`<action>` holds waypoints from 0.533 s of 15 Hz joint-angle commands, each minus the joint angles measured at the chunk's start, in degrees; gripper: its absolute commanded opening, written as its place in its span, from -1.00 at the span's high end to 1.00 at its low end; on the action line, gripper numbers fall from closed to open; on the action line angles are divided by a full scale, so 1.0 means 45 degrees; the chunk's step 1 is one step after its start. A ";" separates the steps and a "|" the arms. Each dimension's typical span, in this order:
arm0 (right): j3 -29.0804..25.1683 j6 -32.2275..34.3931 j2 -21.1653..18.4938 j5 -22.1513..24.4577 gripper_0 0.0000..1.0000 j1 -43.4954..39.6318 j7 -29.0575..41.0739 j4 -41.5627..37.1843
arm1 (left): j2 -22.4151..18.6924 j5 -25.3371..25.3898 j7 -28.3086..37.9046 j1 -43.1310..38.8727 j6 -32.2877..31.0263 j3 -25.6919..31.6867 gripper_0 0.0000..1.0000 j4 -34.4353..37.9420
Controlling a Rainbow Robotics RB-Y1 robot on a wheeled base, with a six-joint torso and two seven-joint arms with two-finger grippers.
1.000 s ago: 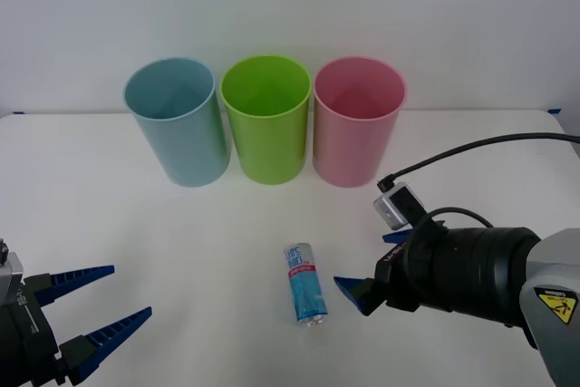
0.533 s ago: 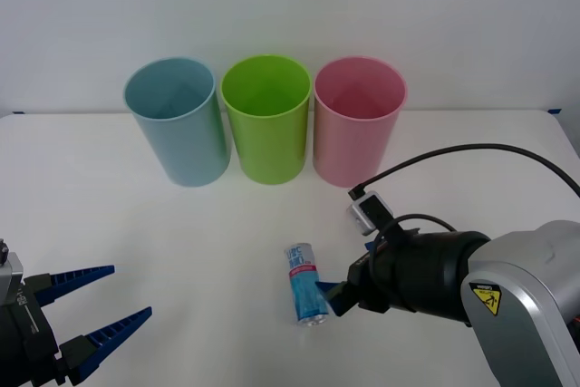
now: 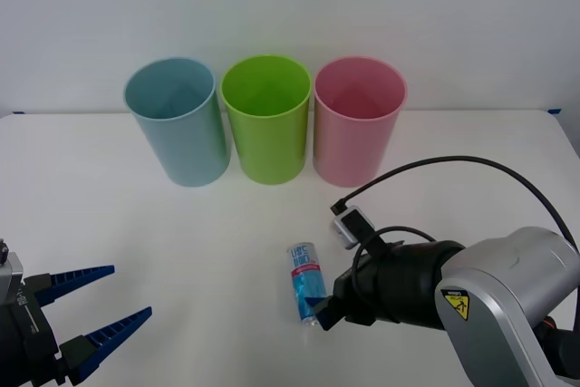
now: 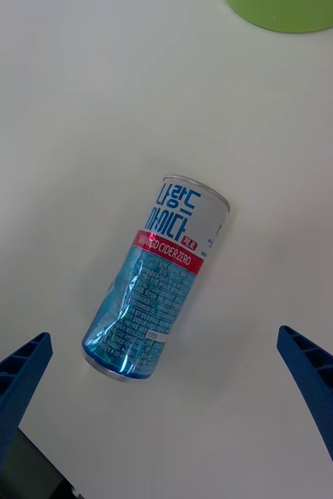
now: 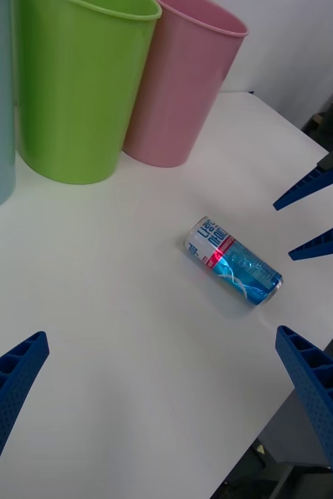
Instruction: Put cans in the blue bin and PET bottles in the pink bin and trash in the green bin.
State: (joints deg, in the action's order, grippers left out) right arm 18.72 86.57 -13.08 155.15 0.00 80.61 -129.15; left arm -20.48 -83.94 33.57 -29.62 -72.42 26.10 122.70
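The can (image 3: 305, 282) lies on its side at lower centre of the front view, on the table (image 3: 181, 251). The right gripper (image 3: 319, 311) sits at its near end, fingers spread wide with the can still below them, untouched. The left gripper (image 3: 98, 313) waits spread at lower left, and the blue bin (image 3: 178, 120), green bin (image 3: 266, 119) and pink bin (image 3: 357, 120) line the upper middle.

Silver-black arm, yellow warning sticker, black cable, blue ribbed fingers (image 3: 91, 316).
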 commanded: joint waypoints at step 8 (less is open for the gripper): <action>0.0528 -0.1561 0.0191 -0.0005 -1.00 0.0567 -0.0199 0.2293 | 0.0000 0.0000 0.0000 0.0000 0.0000 0.0000 -1.00 0.0000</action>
State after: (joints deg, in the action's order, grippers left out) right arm 20.88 80.13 -12.47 155.15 2.43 79.73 -119.54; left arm -20.48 -83.94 33.57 -29.62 -72.42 26.10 122.70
